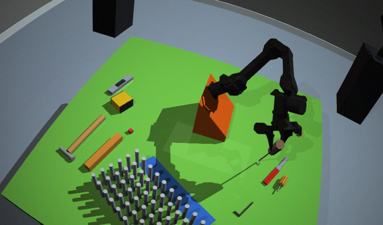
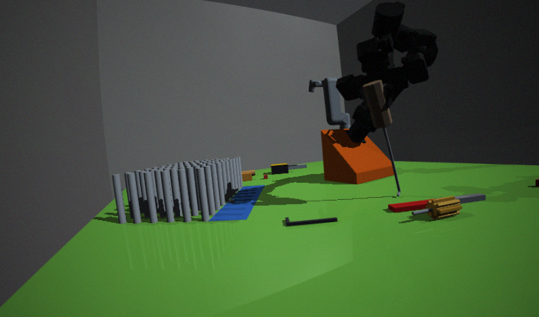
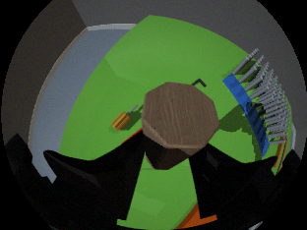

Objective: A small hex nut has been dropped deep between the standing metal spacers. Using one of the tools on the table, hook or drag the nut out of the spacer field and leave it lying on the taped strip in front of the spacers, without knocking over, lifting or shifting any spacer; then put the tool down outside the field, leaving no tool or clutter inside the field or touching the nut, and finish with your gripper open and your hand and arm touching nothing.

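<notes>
Jaws (image 1: 274,143): clamped on your hook tool's wooden handle (image 1: 277,146).
Hook tip (image 2: 397,193): near counter, right, well apart from spacers (image 1: 136,179).
Nut: on blue strip (image 1: 170,179), at the spacers' edge.
Left: tool down.

We see the spacers (image 1: 136,184) standing on the mat (image 1: 164,83), the taped strip (image 1: 173,184) lying just beside them, the wedge (image 1: 215,114) mid-mat, well apart.

The fingers (image 1: 274,143) clamp the hook tool's wooden handle (image 1: 277,146) — shaft pointing down — near the red-handled knife (image 1: 274,175).
</notes>
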Tool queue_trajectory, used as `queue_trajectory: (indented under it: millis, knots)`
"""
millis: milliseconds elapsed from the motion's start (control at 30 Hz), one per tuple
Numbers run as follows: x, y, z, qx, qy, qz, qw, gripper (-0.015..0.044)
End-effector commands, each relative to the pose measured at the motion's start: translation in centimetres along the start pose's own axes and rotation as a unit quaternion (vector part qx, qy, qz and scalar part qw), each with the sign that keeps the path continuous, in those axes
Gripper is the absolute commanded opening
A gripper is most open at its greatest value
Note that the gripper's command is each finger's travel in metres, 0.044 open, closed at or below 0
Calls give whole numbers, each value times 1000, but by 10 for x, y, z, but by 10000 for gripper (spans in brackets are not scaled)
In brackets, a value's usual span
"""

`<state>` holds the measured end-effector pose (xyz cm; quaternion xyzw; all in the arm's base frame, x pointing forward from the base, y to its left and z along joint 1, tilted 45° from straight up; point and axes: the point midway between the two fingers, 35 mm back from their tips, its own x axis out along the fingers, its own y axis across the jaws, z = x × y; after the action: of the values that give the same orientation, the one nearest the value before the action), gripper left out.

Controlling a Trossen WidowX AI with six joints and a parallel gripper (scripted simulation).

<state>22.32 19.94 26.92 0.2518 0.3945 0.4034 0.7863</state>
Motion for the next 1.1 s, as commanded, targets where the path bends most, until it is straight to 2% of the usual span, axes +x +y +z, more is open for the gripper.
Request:
queue_trajectory:
  millis: [0, 533, 1067]
  knots:
    - [-1, 12, -9, 61, 19, 22, 998, 0]
    - [-9, 51, -49, 298, 119, 75, 944, 0]
    - [-26, 85, -88, 507, 242, 71, 824, 0]
